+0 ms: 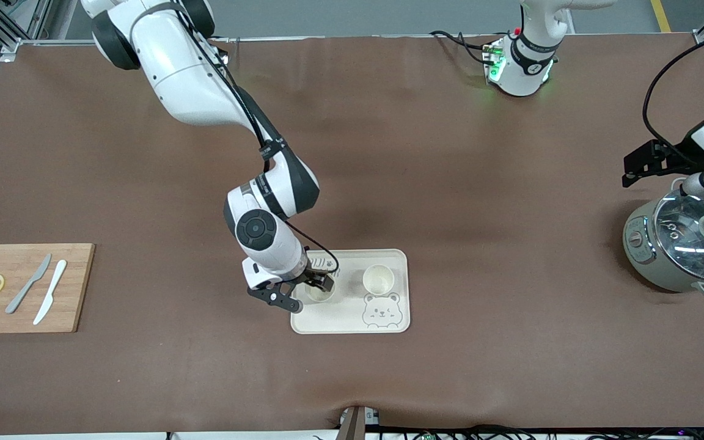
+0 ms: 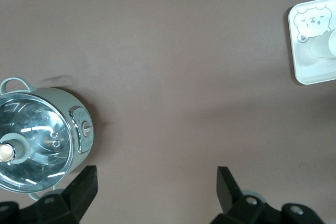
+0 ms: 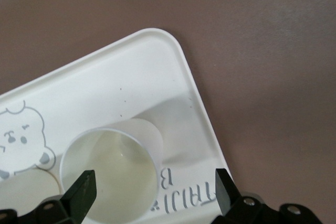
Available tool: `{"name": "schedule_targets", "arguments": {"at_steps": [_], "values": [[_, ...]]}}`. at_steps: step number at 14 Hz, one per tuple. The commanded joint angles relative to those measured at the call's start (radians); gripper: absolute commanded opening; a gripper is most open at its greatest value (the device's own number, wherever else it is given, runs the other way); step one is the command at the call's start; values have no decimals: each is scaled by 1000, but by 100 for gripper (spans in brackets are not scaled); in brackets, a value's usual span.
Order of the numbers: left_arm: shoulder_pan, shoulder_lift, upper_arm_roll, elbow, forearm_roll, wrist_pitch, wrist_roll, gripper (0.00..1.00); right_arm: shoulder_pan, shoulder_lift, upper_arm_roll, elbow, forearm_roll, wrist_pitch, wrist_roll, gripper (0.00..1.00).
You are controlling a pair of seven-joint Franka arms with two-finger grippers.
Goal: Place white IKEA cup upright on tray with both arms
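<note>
Two white cups [image 1: 378, 279] upright on tray [image 1: 352, 321], brown table [image 1: 450, 183].

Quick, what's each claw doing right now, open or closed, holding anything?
Left claw: open, empty, over bare table beside the cooker pot.
Right claw: open, above a white cup standing upright on the tray.

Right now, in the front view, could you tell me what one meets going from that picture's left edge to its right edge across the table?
Wooden cutting board → right gripper → tray → cooking pot, with the left gripper above it.
</note>
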Motion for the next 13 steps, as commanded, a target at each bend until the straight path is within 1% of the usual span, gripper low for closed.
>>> {"name": "schedule_targets", "arguments": {"at_steps": [1,5,9,11,13], "values": [[2,1,-2,8,8,7,1,100,-1,-104,-8,-16,-1,-132,-37,100],[-2,1,0,10,5,9,-2,100,-8,-269,-10,-18,0,-371,-79,100],[-2,1,0,10,5,9,-2,100,-64,-460,-11,-30,0,-650,-158,100],[-2,1,0,8,5,9,-2,100,-104,-596,-13,-106,-4,-705,-218,100],[-2,8,0,8,5,10,-3,100,-167,-745,-13,-218,-56,-703,-351,100]]}}
